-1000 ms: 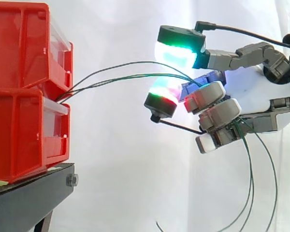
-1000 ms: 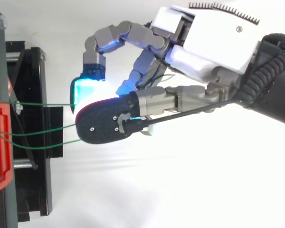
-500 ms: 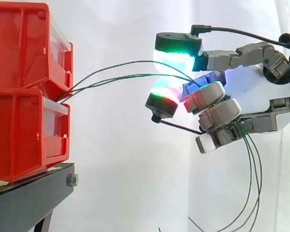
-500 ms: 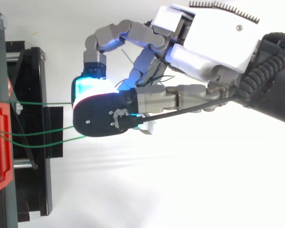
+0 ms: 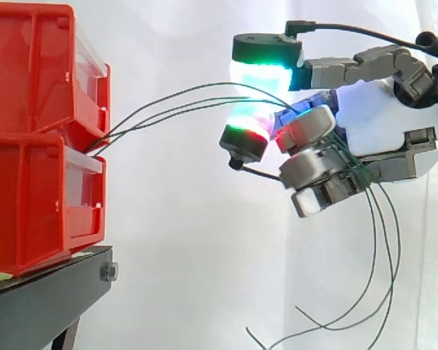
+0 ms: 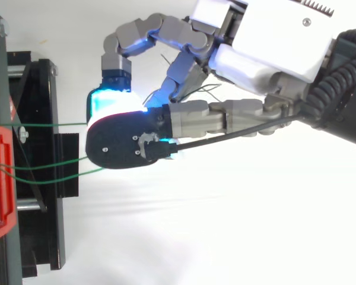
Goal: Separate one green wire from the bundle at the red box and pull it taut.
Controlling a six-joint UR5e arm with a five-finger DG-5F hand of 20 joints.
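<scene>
Three thin green wires leave the gap between the two stacked red bins and arc up and right to my hand. From above, the wires run side by side from the red box to the hand. A cyan-green glowing fingertip sits just above the green-red glowing thumb pad, with the wires passing in front of them. The lower fingers are curled round the wires. Past the hand, the loose wire ends hang down in slack loops.
The bins stand on a black stand at the left, whose frame lies under the wires in the top view. A white curtain backs the scene. Open space lies between the bins and the hand.
The hand has risen slightly and its two glowing pads have drawn closer together. The hanging wire ends have swung and lifted into wider loops.
</scene>
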